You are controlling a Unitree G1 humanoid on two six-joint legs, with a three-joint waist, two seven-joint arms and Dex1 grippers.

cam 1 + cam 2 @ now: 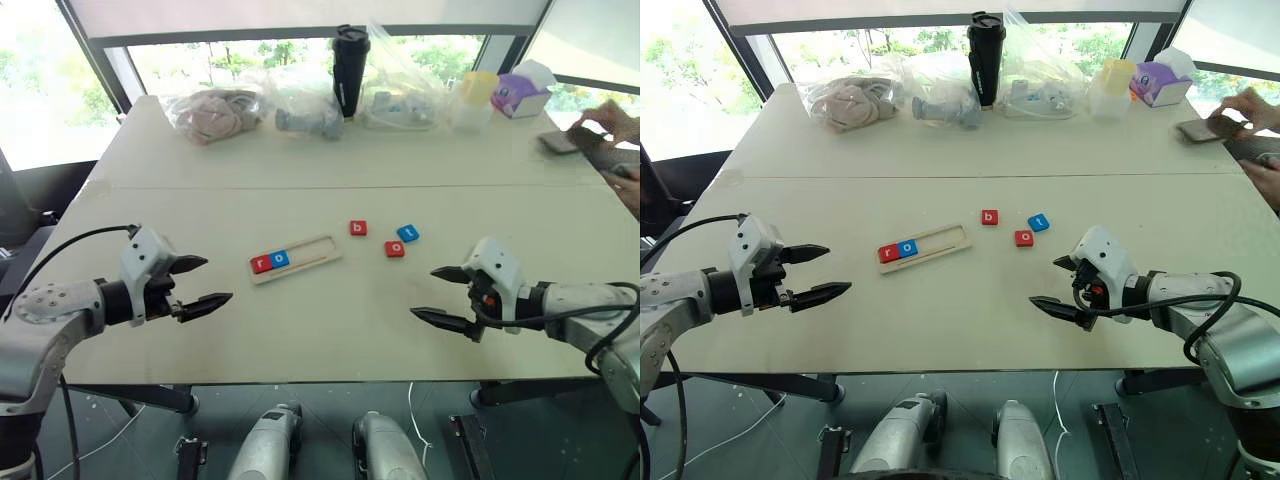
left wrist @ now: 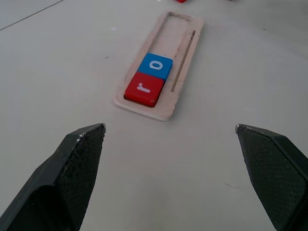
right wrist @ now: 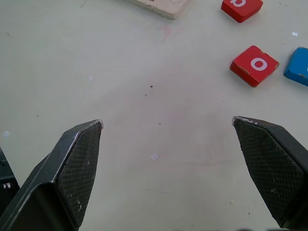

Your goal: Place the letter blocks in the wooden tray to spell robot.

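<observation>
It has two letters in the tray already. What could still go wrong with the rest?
The three loose tiles lie close together: the red b, the red o and the blue t. The open right gripper might nudge a neighbour while reaching for one. The order could slip too, since b comes next, not the o nearest that gripper. The wooden tray lies loose and askew on the table, so pushing a tile in beside the blue o might shift it.

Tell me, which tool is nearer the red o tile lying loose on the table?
Right. The right tool sits just beside the red o tile; the left tool is beyond the tray.
</observation>
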